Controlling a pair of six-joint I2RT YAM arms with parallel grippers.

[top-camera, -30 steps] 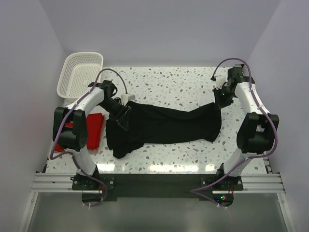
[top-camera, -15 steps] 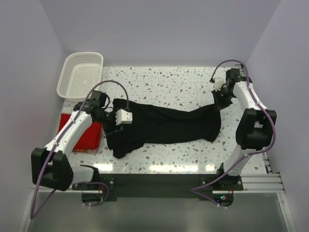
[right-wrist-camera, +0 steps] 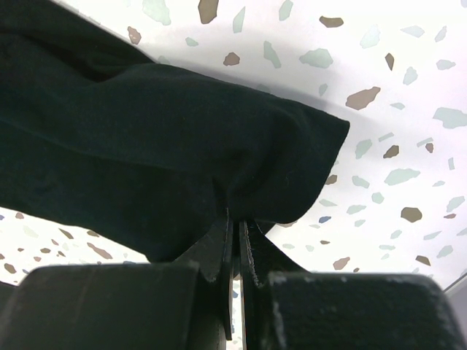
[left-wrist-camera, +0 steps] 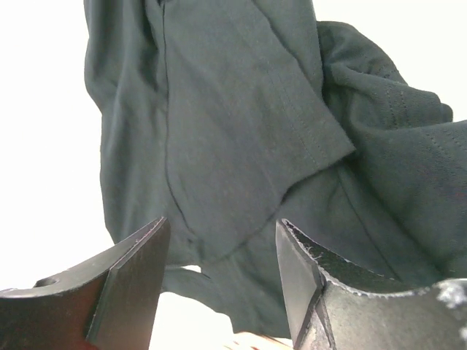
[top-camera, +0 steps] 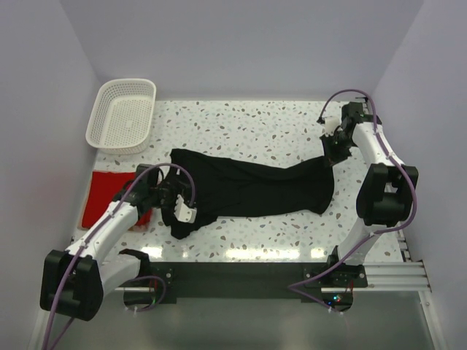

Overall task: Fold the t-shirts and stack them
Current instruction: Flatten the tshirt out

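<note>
The right gripper point(right-wrist-camera: 235, 219) is pinched tight on a corner of the black t-shirt point(top-camera: 255, 189). The cloth bunches into a fold just ahead of its fingertips, and the rest of the garment stretches away from it across the bench point(top-camera: 255, 124) toward the other arm. The left gripper point(left-wrist-camera: 222, 233) stands well open with nothing between its fingers; a sleeve and crumpled layers of the same shirt lie just in front of and below it, apart from the fingers. The red t-shirt point(top-camera: 102, 197) lies flat behind that gripper, partly under the left arm; whether it touches the black one I cannot tell. The main risk, as I judge it, is the left gripper closing on the wrong layers. The cloth in front of it is doubled and twisted, so a bite could take the sleeve alone or several thicknesses at once, and a pull against the right gripper's hold would then rope the shirt rather than spread it. A hard pull could also slip the small pinch of cloth out of the right gripper, and a low sweep of the left arm might drag the red t-shirt out of its flat lie
</note>
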